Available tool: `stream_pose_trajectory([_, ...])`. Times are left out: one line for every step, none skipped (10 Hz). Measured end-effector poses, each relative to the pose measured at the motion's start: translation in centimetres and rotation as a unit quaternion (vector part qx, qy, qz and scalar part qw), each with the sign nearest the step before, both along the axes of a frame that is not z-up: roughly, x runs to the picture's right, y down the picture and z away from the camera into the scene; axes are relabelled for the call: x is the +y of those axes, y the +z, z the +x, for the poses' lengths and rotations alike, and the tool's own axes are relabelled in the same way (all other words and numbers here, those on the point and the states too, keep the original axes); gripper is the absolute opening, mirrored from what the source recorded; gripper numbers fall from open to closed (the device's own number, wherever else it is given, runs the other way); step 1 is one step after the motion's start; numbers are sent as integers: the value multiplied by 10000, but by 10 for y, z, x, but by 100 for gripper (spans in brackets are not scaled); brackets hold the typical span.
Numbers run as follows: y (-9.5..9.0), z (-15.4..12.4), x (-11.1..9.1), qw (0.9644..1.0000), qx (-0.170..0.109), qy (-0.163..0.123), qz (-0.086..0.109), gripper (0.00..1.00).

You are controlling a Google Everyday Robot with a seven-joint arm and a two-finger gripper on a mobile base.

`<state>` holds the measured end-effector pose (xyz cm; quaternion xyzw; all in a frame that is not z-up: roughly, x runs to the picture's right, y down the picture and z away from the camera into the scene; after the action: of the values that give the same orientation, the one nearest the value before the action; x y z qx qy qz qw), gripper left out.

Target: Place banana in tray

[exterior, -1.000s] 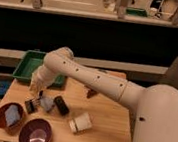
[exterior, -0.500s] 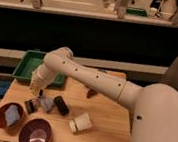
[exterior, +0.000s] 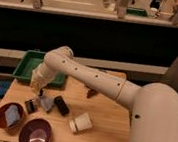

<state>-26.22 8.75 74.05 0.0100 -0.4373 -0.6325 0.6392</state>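
The green tray [exterior: 28, 66] sits at the table's back left corner, partly covered by my arm. My gripper [exterior: 36, 85] hangs at the end of the white arm, just in front of the tray's near rim and above a cluster of small objects. I cannot make out a banana; it may be hidden by the arm or the gripper.
Below the gripper lie a grey-blue object [exterior: 45, 103] and two dark objects [exterior: 61, 105] [exterior: 30, 106]. A white cup [exterior: 80, 123] lies on its side. Two maroon bowls [exterior: 3, 118] [exterior: 35, 133] stand at the front left. A small brown object [exterior: 92, 93] lies behind the arm.
The gripper has drifted slightly left and down near the tray's front rim. The objects on the table have not moved.
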Motion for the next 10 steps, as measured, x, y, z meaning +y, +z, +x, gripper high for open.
stream_pose_trajectory([2,-2,0,10000,-5,-4,18,2])
stream_pose_trajectory([4,-5,-2,10000,-15,6,44,2])
stream_pose_trajectory([7,-7,-6,10000,-22,18,78,2])
stream_pose_trajectory([11,-6,-10,9999,-12,38,103,2])
stream_pose_trajectory([14,-5,-13,9999,-6,51,119,2])
stream_pose_trajectory([17,-6,-15,9999,-16,54,135,2])
stream_pose_trajectory([18,-7,-17,9999,-23,57,149,2])
stream_pose_trajectory([20,-8,-18,9999,-25,60,158,2])
stream_pose_trajectory([23,-9,-21,9998,-22,61,172,2])
stream_pose_trajectory([27,-9,-25,9998,-12,76,187,2])
